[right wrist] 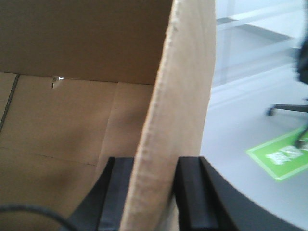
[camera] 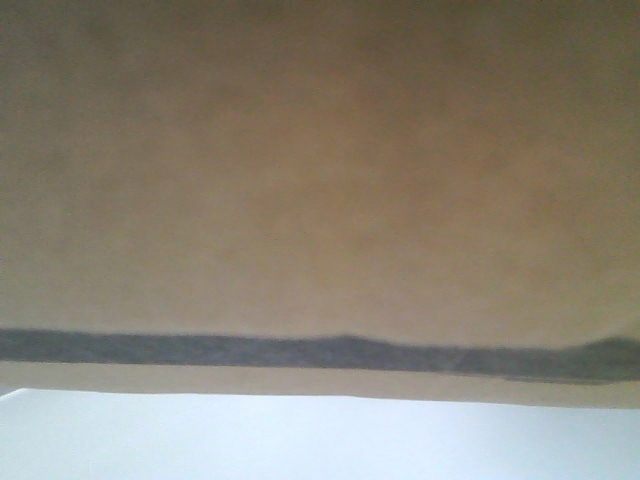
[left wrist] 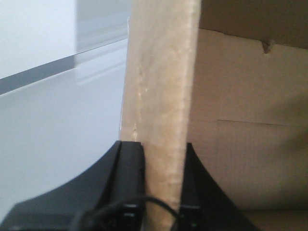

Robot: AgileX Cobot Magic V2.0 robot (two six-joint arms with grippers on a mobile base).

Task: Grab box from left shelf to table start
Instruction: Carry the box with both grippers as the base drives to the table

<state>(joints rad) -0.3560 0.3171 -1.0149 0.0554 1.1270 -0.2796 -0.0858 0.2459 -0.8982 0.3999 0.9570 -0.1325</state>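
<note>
Cardboard box [camera: 320, 180] blocks the front view; pale table [camera: 300, 440] shows under its lower edge. The left gripper [left wrist: 161, 159] and right gripper [right wrist: 154, 168] each pinch a box wall; chair base [right wrist: 288, 109] beyond.

The box [camera: 320, 180] blocks nearly the whole front view; only a pale strip of surface [camera: 300, 440] lies free below. Outside the left tool [left wrist: 161, 161], clamped on cardboard, room is open; beyond the likewise clamped right tool [right wrist: 154, 168], a chair base [right wrist: 284, 109] stands well off.
</note>
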